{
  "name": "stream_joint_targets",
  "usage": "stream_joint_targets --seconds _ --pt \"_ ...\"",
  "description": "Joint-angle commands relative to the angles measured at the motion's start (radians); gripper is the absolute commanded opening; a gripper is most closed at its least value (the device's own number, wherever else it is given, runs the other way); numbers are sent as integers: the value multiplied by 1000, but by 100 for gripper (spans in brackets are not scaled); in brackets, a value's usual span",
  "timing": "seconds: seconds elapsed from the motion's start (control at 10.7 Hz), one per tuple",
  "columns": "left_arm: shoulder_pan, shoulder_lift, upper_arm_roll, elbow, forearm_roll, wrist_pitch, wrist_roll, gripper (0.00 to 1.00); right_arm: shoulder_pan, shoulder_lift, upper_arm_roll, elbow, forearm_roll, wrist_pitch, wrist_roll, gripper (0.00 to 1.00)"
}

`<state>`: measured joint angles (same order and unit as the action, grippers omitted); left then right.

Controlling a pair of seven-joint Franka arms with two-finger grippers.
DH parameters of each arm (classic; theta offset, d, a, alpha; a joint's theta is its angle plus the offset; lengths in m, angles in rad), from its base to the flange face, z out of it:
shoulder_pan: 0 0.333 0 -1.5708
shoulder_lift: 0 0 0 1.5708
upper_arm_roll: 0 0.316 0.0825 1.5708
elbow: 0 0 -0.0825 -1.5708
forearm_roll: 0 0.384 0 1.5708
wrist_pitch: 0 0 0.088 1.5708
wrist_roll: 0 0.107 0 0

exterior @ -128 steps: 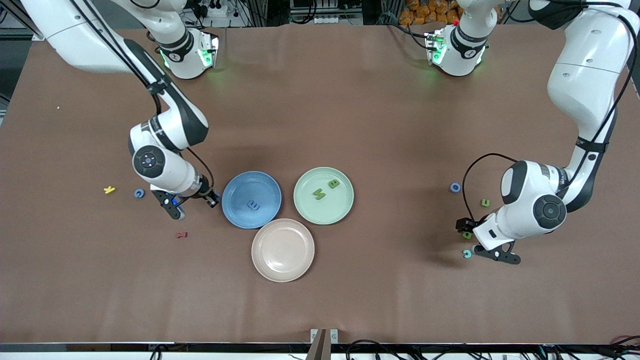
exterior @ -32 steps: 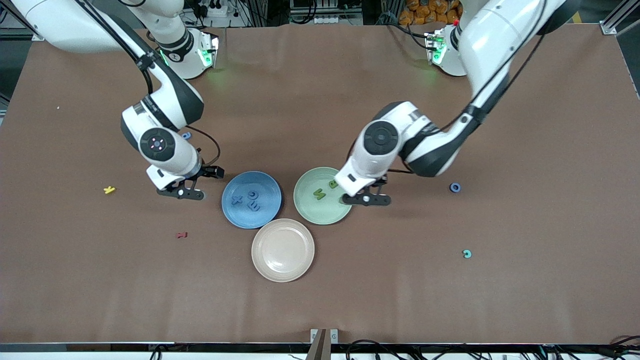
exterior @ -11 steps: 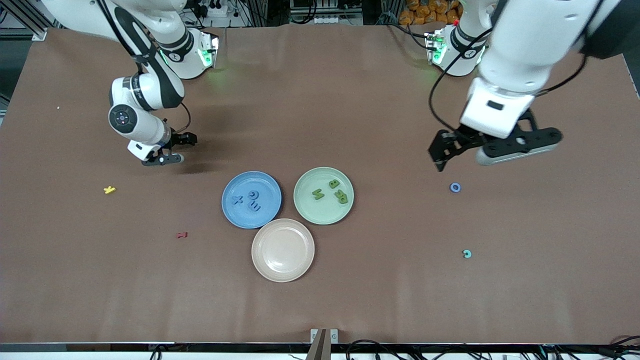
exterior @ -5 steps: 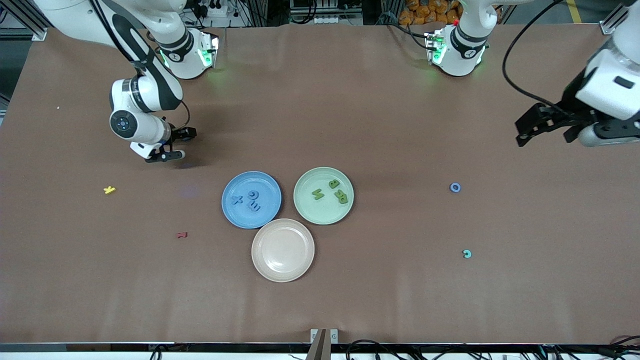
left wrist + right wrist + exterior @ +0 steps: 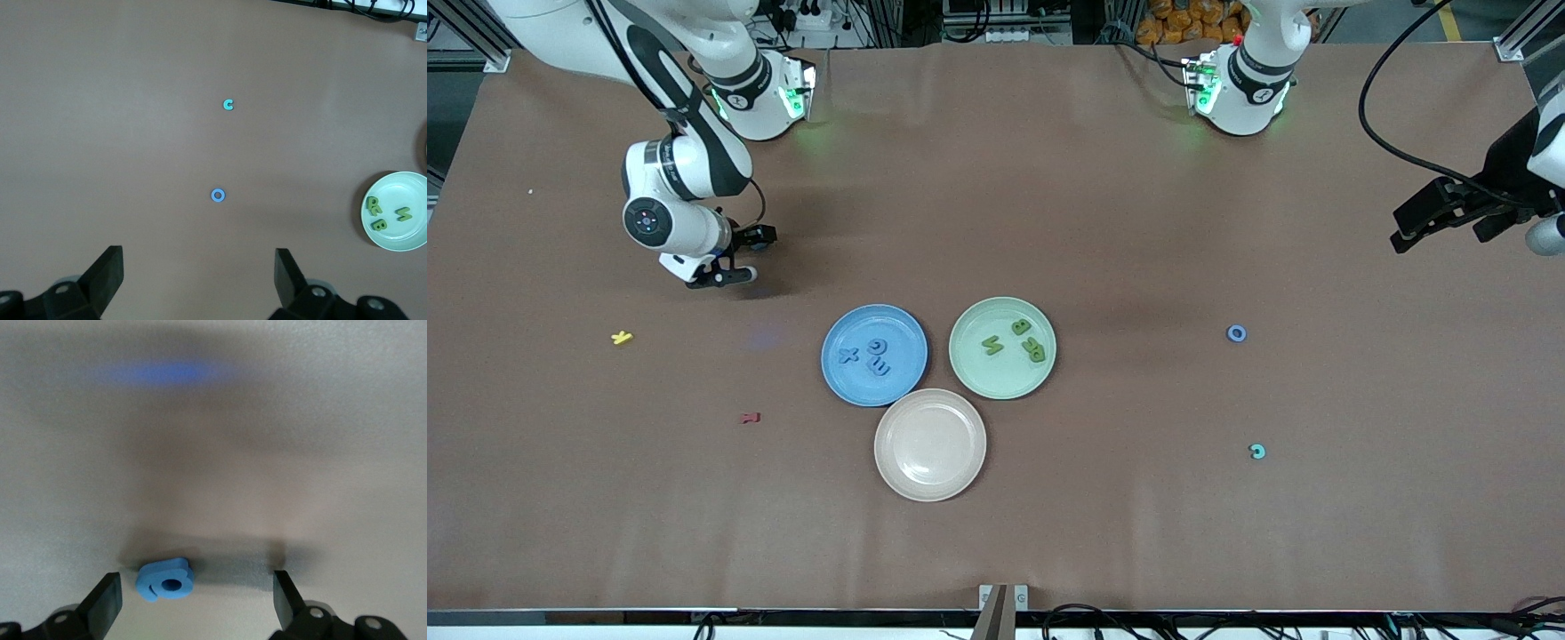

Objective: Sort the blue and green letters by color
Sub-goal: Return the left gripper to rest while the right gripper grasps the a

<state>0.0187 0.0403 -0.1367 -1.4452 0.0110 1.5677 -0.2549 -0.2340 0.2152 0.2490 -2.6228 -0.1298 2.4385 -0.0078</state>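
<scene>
Sorted letters lay in two plates at mid-tabletop: three blue letters (image 5: 867, 354) in the blue plate (image 5: 838, 382) and four green letters (image 5: 1016, 339) in the green plate (image 5: 969, 373), the two plates side by side, with an empty pink plate (image 5: 930, 444) just nearer the front camera. Two blue letters were still loose: a blue ring letter (image 5: 1236, 333) on the tabletop (image 5: 1103, 516) toward the left arm's end, and a small blue letter (image 5: 165, 579) on the tabletop between the fingers of the right claw (image 5: 193, 603), which stood low over it with jaws wide apart and gripping nothing. Since three seconds earlier the green plate had gained its fourth letter, and the left claw (image 5: 1449, 213) had swung away from that plate to hang high near the tabletop's edge at its own end, fully open and empty. Over the last half second the right claw had barely shifted. By this reading, green sorting looked finished, and the right arm's next step appeared to be a pinch on the letter beneath it. A teal letter (image 5: 1256, 452), a yellow letter (image 5: 621, 337) and a dark red letter (image 5: 751, 417) also lay loose on the tabletop.
</scene>
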Motion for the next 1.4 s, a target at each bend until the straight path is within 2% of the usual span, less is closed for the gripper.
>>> stream_joint_targets --seconds 0.0,0.47,0.56,0.75,0.84,0.93,1.02,1.3 --pt "6 -11 3 -20 -26 -6 25 100 8 -7 4 15 27 -12 -12 100" --pt "21 4 5 -29 -25 -6 13 100 10 -2 4 15 27 -25 -12 98" --pt "23 6 5 -29 -25 -5 13 100 13 -2 4 15 27 -44 -12 84" --pt "20 4 5 -27 -14 -5 17 100 16 -2 4 12 27 -49 -14 38" --pt "21 3 5 -27 -13 -6 23 100 22 -2 4 12 27 -55 -14 21" --pt "21 3 6 -26 -9 -6 25 100 22 -2 4 13 27 -55 -12 8" --pt "21 1 8 -27 -8 -8 22 100 24 -2 4 15 27 -55 -12 0" --pt "20 0 6 -24 46 -15 23 100 22 -14 6 27 27 -55 -12 0"
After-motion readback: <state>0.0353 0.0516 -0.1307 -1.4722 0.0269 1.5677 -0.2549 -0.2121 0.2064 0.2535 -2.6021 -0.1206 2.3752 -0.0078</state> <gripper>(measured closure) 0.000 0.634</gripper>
